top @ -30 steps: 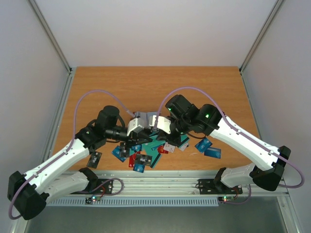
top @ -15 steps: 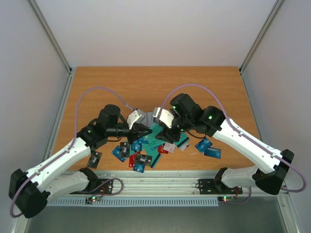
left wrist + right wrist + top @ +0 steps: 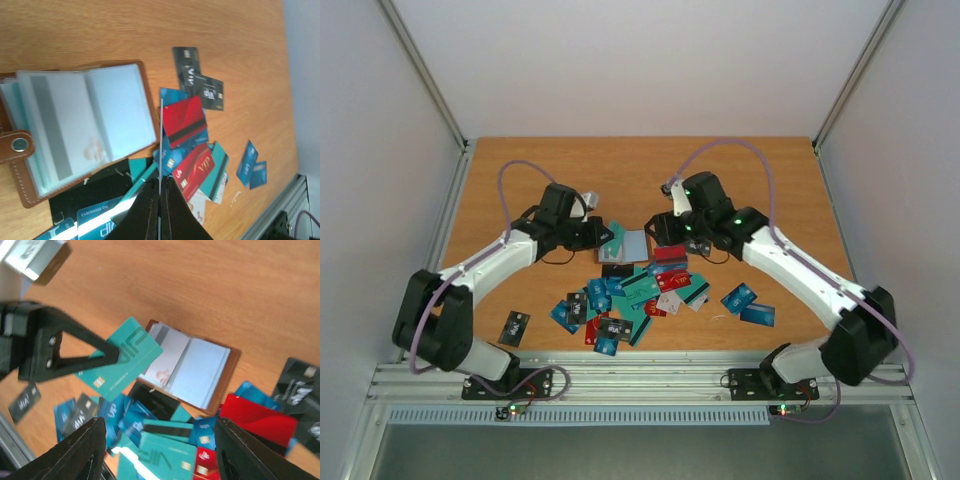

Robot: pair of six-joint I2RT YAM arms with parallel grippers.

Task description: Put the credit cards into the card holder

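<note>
In the top view, the left hand [image 3: 598,233] is seen left of centre above the desk [image 3: 760,180], clamped on a teal card [image 3: 614,238] that is held over the left half of the card holder [image 3: 636,246]. The holder lies open at the middle of the frame. The right hand [image 3: 658,229] is placed just right of the holder. The other credit cards [image 3: 630,298] are spread in a loose heap below centre, with two blue cards [image 3: 748,305] set apart at the lower right and one black card [image 3: 514,327] set apart at the lower left. In the left wrist view, the left hand's fingers [image 3: 145,210] are seen at the bottom centre, pressed together on the teal card, which is shown edge-on as a thin line. The open holder, with its clear sleeves and brown rim, fills the left side, and a red card [image 3: 184,127] lies right of centre. In the right wrist view, the right hand's fingers [image 3: 82,455] are spread wide at the bottom of the frame, and nothing is held between them. The teal card is seen at centre left, overlapping the holder's left edge.
</note>
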